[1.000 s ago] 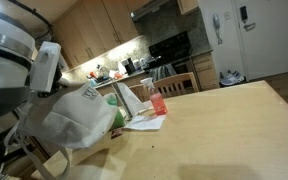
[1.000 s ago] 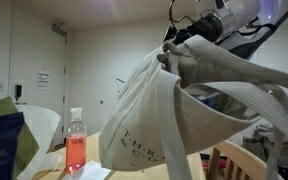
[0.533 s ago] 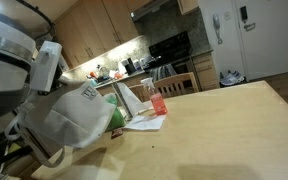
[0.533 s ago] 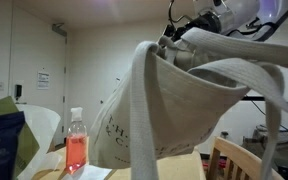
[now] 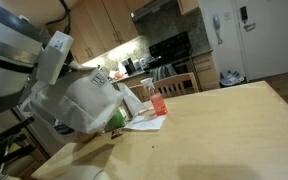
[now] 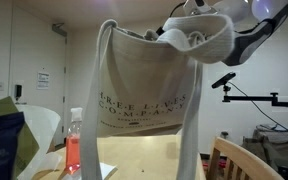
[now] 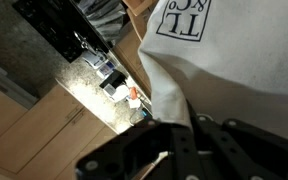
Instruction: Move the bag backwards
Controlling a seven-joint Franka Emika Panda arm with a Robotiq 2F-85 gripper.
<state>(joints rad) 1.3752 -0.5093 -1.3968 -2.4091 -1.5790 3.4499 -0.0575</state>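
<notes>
1. We see the bag [image 6: 144, 95] hanging over the tabletop [image 5: 214, 120] from the pincer [image 6: 172, 36], which is pressed together on the bag's upper fabric.
2. We judge the bag light, limp and prone to swinging; its rim or strap gives the best hold.

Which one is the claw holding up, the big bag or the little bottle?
The big off-white bag: it hangs from the shut claw. The little bottle of red liquid just stands on the table, nothing holding it.
</notes>
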